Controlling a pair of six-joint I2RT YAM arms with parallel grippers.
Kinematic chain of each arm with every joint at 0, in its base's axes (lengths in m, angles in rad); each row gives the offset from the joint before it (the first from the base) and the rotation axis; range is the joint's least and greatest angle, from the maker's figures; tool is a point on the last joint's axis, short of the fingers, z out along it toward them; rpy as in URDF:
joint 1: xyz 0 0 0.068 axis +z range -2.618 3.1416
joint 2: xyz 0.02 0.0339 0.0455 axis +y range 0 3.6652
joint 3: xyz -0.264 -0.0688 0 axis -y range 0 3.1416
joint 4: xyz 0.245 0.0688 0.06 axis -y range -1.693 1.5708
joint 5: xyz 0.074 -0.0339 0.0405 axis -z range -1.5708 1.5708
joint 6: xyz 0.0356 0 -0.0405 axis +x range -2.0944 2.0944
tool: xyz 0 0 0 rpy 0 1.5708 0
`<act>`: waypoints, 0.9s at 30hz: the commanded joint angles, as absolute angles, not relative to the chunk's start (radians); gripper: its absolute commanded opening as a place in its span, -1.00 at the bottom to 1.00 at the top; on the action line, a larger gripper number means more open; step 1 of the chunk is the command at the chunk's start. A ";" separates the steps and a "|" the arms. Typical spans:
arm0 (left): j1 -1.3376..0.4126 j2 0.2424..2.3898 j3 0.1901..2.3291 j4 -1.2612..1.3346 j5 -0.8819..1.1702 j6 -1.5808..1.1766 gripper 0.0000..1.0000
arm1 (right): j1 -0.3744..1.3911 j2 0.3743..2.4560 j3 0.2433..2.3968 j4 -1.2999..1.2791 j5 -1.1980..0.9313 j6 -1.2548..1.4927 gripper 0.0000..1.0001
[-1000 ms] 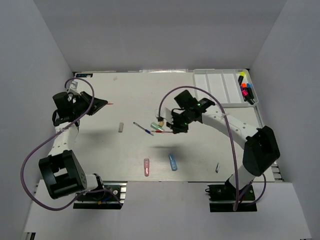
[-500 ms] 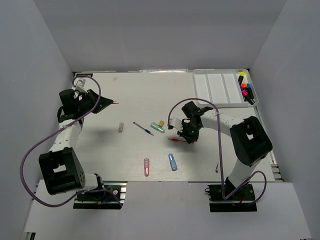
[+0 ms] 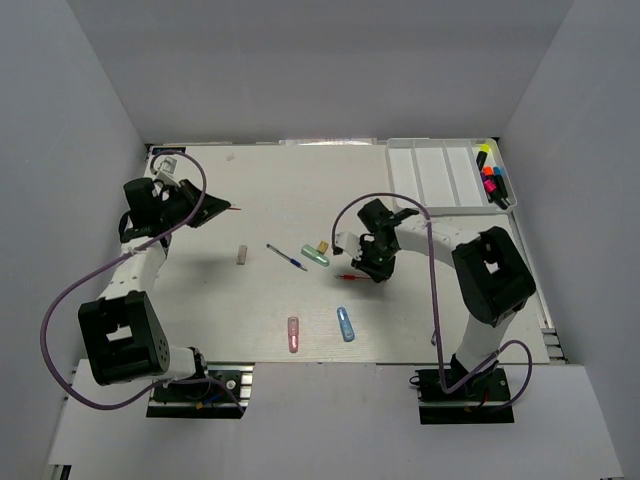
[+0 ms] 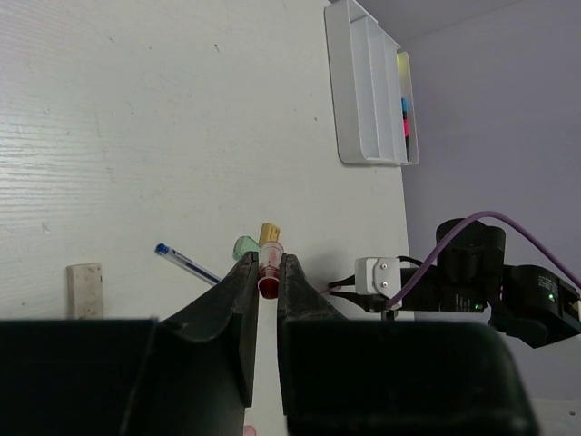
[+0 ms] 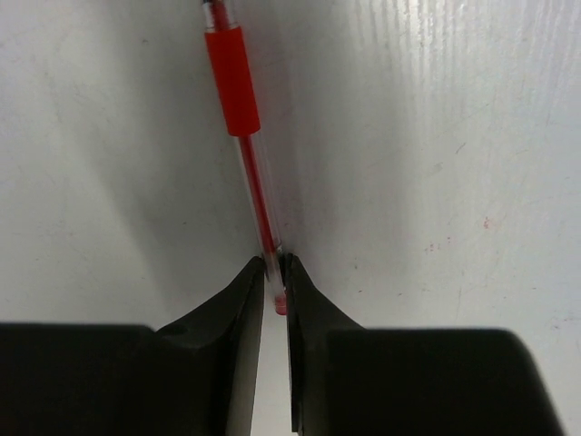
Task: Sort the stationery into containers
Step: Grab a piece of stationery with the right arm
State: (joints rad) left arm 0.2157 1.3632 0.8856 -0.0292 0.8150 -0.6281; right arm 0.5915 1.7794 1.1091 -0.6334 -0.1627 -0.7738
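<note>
Grips a red pen (image 4: 270,283) by one end in the left hand (image 4: 268,262) — fingers almost together on it, raised over the far left of the table (image 3: 270,190), with the pen sticking out past the fingertips toward mid-table.

Has the right hand (image 5: 274,265) down low at mid-table, over the end of another red pen (image 5: 238,91) lying flat on the surface. Shows only a narrow slit between those fingers, with the pen's thin tip inside it; cannot tell whether pinched or merely straddled.

Just left of that pen: a green capsule (image 3: 316,257) with a tan bit (image 3: 322,245) right beside it, then a blue pen (image 3: 287,257). Farther left, alone, a small grey block (image 3: 241,255). Nearer the arm bases, a pink capsule (image 3: 293,333) and a blue capsule (image 3: 346,323), apart from each other.

In the far right corner, the white tray (image 3: 430,170) — several highlighters (image 3: 491,180) in its rightmost compartment.
</note>
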 commanded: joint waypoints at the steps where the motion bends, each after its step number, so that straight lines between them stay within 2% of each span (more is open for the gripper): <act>1: 0.202 1.358 0.920 -0.025 0.813 -0.614 -1.00 | 0.595 1.864 1.155 -0.612 -0.080 -0.798 -0.62; 13: 0.193 1.351 0.904 -0.025 0.816 -0.607 -1.00 | 0.663 1.920 1.150 -0.609 -0.005 -0.847 -0.53; 16: 0.193 1.350 0.907 -0.028 0.818 -0.607 -1.00 | 0.673 1.936 1.160 -0.614 -0.005 -0.835 -0.64; 18: 0.193 1.351 0.908 -0.031 0.821 -0.603 -1.00 | 0.672 1.947 1.161 -0.614 -0.005 -0.827 -0.93; 19: 0.184 1.350 0.907 -0.034 0.824 -0.601 -1.00 | 0.667 1.945 1.161 -0.606 -0.008 -0.825 -1.00; 23: 0.184 1.333 0.893 -0.037 0.841 -0.584 -1.00 | 0.657 1.915 1.190 -0.649 -0.101 -0.785 -1.00; 27: 0.155 1.321 0.890 -0.048 0.954 -0.505 -1.00 | 0.658 1.815 1.317 -0.733 -0.244 -0.695 -1.00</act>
State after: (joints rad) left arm 0.1787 1.3643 0.8856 -0.0334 0.8494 -0.5789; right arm 0.6567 1.8542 1.2232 -0.7265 -0.0944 -0.7654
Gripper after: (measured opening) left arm 0.205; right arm 0.035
